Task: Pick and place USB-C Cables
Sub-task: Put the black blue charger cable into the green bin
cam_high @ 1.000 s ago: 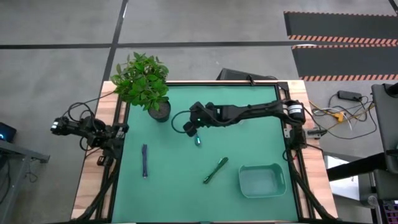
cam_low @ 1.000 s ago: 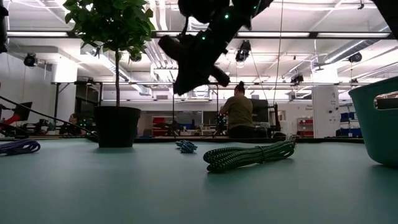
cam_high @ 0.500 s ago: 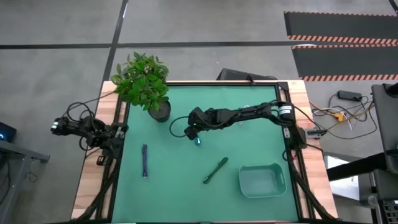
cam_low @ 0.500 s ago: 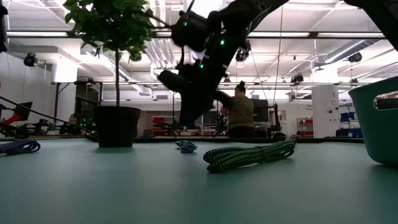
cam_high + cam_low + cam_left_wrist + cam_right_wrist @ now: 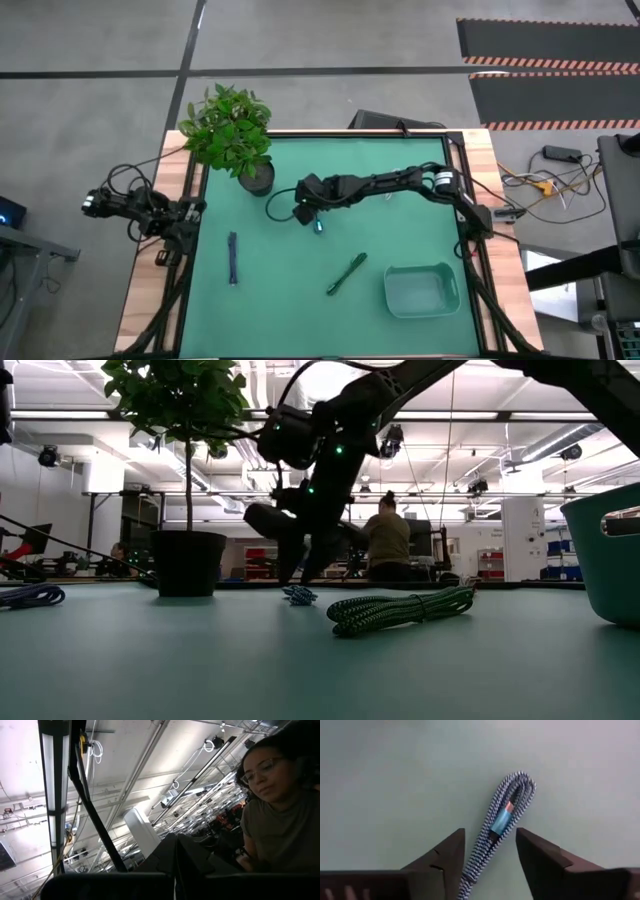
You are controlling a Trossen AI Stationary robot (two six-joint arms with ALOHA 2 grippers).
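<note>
Here the right tool [image 5: 312, 216] hangs just above the teal-blue cable [image 5: 318, 226], a little left of centre in the high view, with its two fingers [image 5: 445, 856] spread apart and nothing between them yet; in the right wrist view the bundle [image 5: 501, 832] lies on the green counter [image 5: 400, 225] with its lower end running into the gap. The left tool, at the left edge of the high view off the counter's side, is clenched shut and waits. The green cable [image 5: 346, 274] lies lower centre, near the teal bin [image 5: 422, 290] at lower right, and the dark blue-purple cable [image 5: 232, 258] lies at lower left; no white-and-red one shows. The potted plant [image 5: 230, 130] stands at upper left. The teal-blue bundle looks light, soft and braided, so it should flex and may unfold or slip if pinched at one loose strand. The better hold seems to be across the middle, by the blue connector sleeve [image 5: 501, 822], where all strands lie together and the fingers can press them flat.
</note>
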